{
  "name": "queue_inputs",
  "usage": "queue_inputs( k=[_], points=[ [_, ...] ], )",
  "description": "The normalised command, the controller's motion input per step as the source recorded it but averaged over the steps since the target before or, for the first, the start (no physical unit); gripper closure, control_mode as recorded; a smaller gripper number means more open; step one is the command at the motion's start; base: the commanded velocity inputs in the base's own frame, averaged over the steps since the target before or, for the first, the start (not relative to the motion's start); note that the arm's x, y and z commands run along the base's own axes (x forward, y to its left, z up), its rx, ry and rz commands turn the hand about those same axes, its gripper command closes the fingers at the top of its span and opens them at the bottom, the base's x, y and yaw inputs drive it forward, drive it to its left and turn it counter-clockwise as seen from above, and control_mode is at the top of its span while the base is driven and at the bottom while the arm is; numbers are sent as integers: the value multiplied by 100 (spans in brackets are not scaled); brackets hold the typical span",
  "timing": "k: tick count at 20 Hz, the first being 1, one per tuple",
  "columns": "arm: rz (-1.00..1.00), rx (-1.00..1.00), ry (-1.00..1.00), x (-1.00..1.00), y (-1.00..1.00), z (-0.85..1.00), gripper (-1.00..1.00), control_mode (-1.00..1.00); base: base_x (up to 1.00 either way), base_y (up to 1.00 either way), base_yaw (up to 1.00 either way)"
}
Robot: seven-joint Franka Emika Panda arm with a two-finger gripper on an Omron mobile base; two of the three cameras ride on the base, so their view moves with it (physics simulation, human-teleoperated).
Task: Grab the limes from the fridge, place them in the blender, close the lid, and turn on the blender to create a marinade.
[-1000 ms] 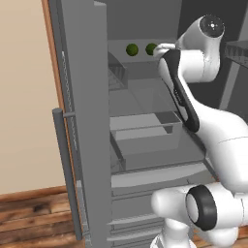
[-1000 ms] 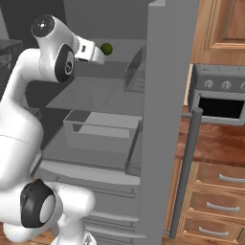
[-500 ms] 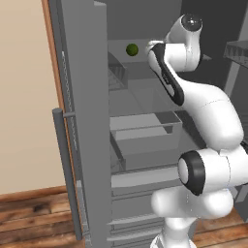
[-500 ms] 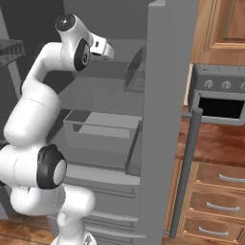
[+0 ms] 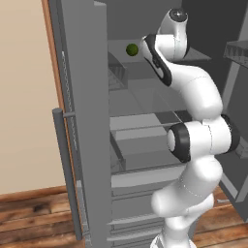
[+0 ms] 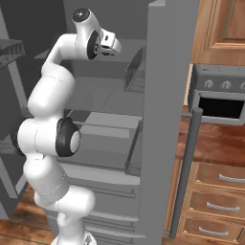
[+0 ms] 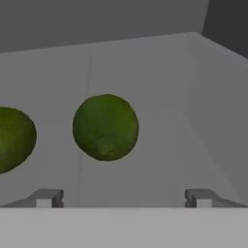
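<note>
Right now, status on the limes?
Gripper jaws open, empty. Two limes on fridge shelf: nearer lime ahead, second lime beside it. Nothing in the way.

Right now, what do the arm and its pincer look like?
A glossy white arm of rounded segments, with black bands at the joints and a round grey cap on top. The pincer ends in two small light-grey fingertips.

Grey wall oven (image 6: 221, 101) above wooden drawers (image 6: 214, 206); wood floor (image 5: 34, 220), beige wall (image 5: 24, 92)
</note>
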Motion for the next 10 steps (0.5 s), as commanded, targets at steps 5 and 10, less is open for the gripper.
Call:
queue_inputs(
  k=[5,10],
  points=[
    [0,0,0,61,0,-20,-100,-100,0,0,0],
    [0,0,0,54,0,-22,-100,-100,0,0,0]
  ],
)
